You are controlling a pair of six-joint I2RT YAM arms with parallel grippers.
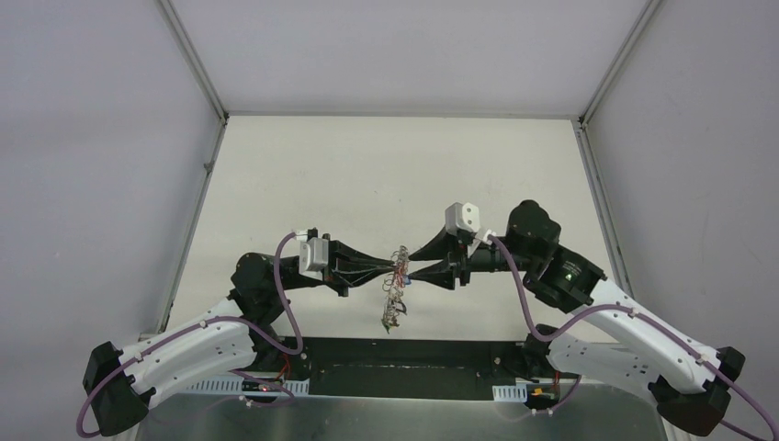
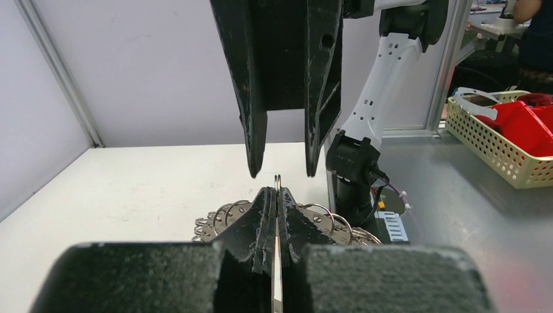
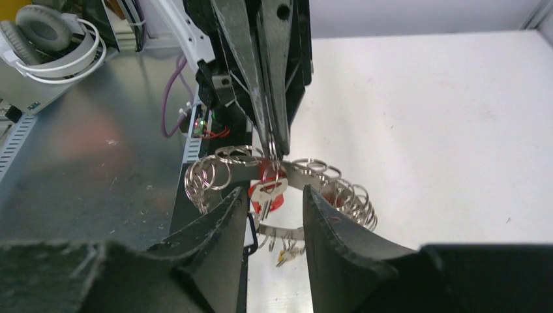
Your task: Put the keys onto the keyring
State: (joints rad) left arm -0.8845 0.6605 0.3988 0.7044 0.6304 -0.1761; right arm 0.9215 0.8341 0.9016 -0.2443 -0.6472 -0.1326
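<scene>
1. Mid-air over the table centre, my left gripper (image 1: 390, 269) is pressed shut on a split ring (image 2: 278, 180) of the keyring (image 1: 395, 299), which dangles below.
2. The red-tagged key (image 3: 267, 190) hangs at that ring, between the spread fingers of the right gripper (image 3: 275, 192), not gripped.
3. I'd hold the left clamp firm and confirm the key is fully threaded before backing the right arm away.
4. Matte white table (image 1: 395, 165), white walls (image 1: 101, 184) around it.

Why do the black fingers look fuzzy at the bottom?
Left wrist view: the left gripper sits very near the lens, so its base blurs. Right wrist view: the right gripper blurs likewise; the keyring farther off looks sharp.
</scene>
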